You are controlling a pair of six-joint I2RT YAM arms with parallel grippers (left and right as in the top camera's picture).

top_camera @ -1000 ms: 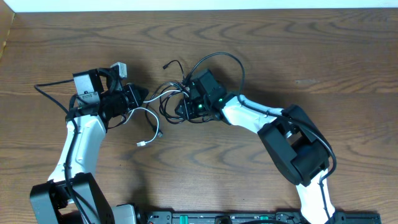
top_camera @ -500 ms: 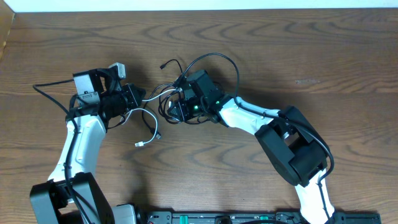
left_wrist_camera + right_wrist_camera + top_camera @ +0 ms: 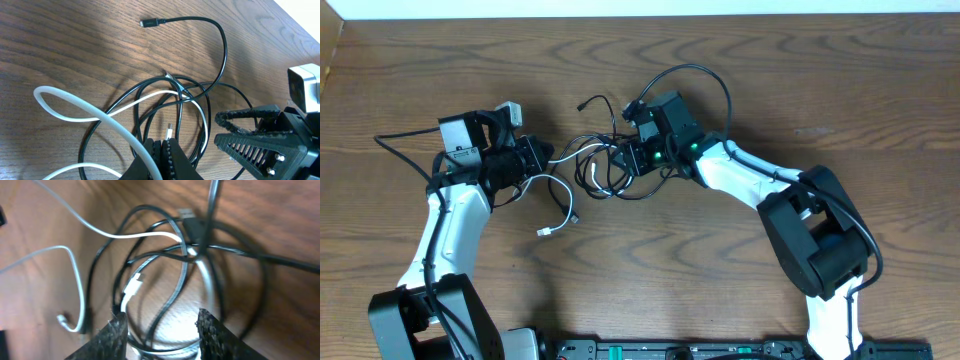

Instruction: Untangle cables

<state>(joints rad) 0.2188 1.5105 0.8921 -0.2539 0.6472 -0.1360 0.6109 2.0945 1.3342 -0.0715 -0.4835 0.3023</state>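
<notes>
The wood-grain counter (image 3: 820, 80) carries 1 tangle (image 3: 605, 165). The right jaws stand open, straddling the tangle. The left jaws, just left of it, are closed and seem to pinch the white cable (image 3: 65, 100). To do this well, I judge the right jaws should close on 1 black strand only — not the white — and draw slowly away from the tangle; a jerk would tighten the loops. The black cable (image 3: 222, 45) is thin, glossy and limp, looping repeatedly through the tangle. The white is smooth and springy. A small black plug (image 3: 149, 22) lies free just beyond the tangle.
</notes>
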